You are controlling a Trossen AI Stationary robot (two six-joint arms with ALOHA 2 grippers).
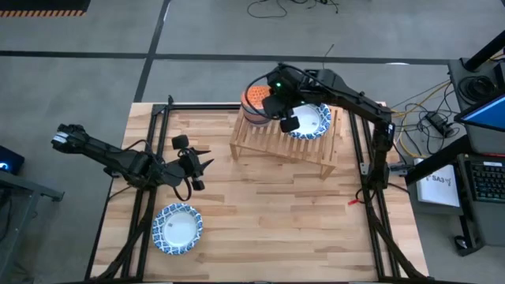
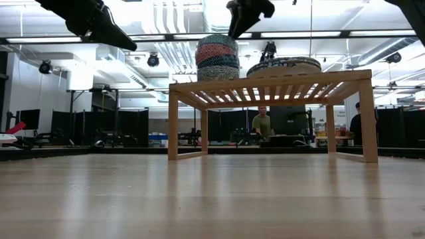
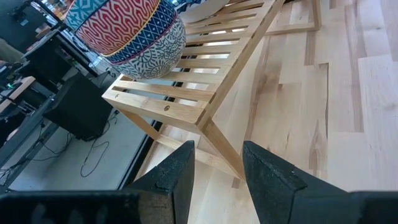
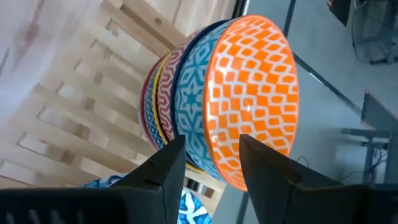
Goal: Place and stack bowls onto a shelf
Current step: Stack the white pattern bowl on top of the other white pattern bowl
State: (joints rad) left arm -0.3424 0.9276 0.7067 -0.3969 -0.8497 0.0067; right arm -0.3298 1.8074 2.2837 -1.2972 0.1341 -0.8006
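Four nested patterned bowls [image 4: 211, 106], orange-topped.

bare tabletop [image 1: 268, 213] ahead, shelf [image 1: 284, 146] crowded behind

Shelf [image 1: 278, 142] sits at table [image 1: 268, 213] 12 o'clock edge; stack of small bowls [image 1: 256, 103] on its 9 o'clock end, wide bowls [image 1: 313, 122] beside it toward 3 o'clock. Lone wide bowl [image 1: 177, 229] lies on the table near 8 o'clock, well apart from the shelf.
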